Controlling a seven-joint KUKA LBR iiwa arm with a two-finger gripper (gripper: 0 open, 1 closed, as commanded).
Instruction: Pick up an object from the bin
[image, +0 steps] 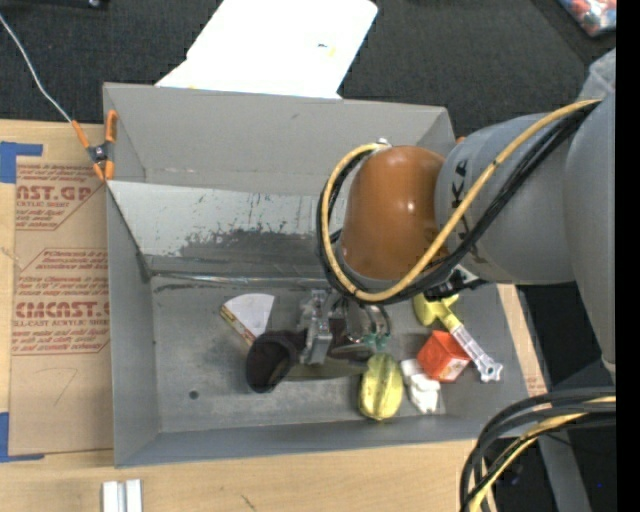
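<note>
Camera view, bin entry: you are looking down on a grey metal bin (130, 330), with the arm's orange-brown wrist cover (395, 210) hanging over its middle and the pincer (320, 338) sitting low near the floor beneath it. Pincer state: the cover and cables are partly blocking your sight of it, so you cannot tell how far it is spread or whether it is gripping anything. Nearest item: a dark brown rounded lump (268, 363), lying on the floor toward the front wall. It is just beside the pincer on the view's left, possibly touching it, and is looking like the likeliest candidate for the pick. Next item: a pale wedge with a tan edge (250, 312), resting just behind the lump. Next item: a yellow-green fruit-shaped piece (381, 388), lying against the front wall on the pincer's other side. Remaining items are heaping at the view's right: an orange block (442, 357), small white bits (421, 390), a clear tube (472, 350) and a yellow piece (436, 306). Risks, as judgement: the lump is sitting off to one side, so a closing pincer may be nudging it away or rolling it instead of catching it. The wedge is lying close enough to get dragged along. With the contact hidden, you are risking a lift on nothing.
</note>
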